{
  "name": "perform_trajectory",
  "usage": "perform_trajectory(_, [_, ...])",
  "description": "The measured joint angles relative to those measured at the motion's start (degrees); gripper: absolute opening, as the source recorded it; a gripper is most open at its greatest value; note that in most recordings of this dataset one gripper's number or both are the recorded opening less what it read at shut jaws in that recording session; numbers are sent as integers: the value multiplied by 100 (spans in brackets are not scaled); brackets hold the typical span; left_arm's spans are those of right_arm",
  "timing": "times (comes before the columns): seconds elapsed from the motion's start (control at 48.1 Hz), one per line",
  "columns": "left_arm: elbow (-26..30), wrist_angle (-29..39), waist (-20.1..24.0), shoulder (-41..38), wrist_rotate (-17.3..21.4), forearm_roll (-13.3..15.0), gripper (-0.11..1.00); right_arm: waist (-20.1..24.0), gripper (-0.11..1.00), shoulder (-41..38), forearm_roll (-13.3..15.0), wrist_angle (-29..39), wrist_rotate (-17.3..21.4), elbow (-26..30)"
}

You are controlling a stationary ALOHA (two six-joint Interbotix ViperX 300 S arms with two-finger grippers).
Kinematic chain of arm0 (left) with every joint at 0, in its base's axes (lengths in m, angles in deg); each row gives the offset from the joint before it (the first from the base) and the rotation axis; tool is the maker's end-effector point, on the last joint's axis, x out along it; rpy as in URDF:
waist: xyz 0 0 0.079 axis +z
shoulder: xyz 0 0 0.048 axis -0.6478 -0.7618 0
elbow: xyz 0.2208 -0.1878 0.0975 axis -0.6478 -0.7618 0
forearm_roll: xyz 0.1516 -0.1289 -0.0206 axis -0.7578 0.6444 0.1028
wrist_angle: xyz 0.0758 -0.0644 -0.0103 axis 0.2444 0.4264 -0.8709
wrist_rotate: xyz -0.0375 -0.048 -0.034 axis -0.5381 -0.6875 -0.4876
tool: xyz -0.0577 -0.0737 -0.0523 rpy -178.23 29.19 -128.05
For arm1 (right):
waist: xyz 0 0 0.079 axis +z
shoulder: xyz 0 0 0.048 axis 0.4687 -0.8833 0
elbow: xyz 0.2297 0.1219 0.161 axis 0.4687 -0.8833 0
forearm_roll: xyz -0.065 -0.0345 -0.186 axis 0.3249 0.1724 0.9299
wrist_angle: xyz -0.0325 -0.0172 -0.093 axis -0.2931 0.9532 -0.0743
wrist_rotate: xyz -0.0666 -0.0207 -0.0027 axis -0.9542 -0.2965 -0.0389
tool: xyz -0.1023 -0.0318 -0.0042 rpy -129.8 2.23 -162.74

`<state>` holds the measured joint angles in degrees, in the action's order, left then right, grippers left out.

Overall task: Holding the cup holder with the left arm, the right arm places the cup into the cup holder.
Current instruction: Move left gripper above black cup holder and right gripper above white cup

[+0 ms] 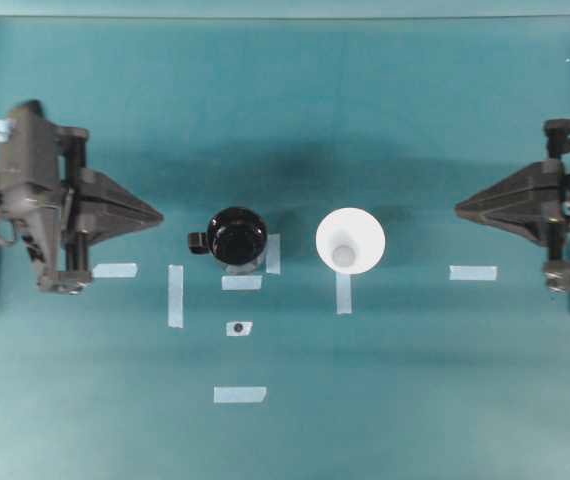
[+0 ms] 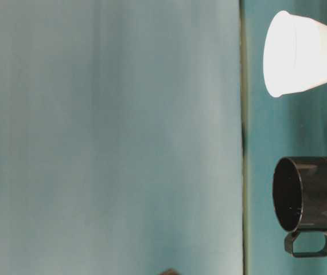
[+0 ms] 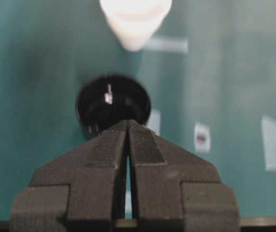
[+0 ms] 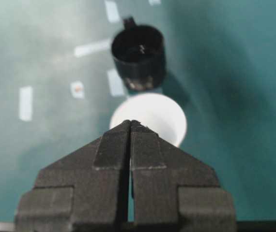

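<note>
The glossy black cup holder (image 1: pixel 237 238) stands upright near the table's middle, its small tab pointing left; it also shows as the cup holder (image 2: pixel 312 195), the cup holder (image 3: pixel 113 102) and the cup holder (image 4: pixel 139 57). To its right stands the white cup (image 1: pixel 350 240), mouth up, seen too as the cup (image 2: pixel 301 52), the cup (image 3: pixel 135 19) and the cup (image 4: pixel 150 118). My left gripper (image 1: pixel 158 214) sits shut and empty well left of the holder; its tips (image 3: pixel 128 122) meet. My right gripper (image 1: pixel 459 209) is shut and empty, far right of the cup, tips (image 4: pixel 130 122) together.
Several pale tape strips lie on the teal table, such as one strip (image 1: pixel 240 394) at the front, one strip (image 1: pixel 473 272) at the right and one strip (image 1: pixel 175 296) left of the holder. A small tape patch with a dark dot (image 1: pixel 238 328) lies in front of the holder.
</note>
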<state>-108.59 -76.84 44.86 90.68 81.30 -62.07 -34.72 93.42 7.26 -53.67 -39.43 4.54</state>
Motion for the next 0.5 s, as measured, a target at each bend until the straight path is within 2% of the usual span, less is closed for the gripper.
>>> perform_trajectory(0.187, [176, 185, 0, -396, 158, 0, 3, -237, 2, -580, 0, 141, 0, 255])
perform_trajectory(0.499, [281, 325, 0, -747, 246, 0, 3, -308, 2, -1723, 0, 870, 0, 1011])
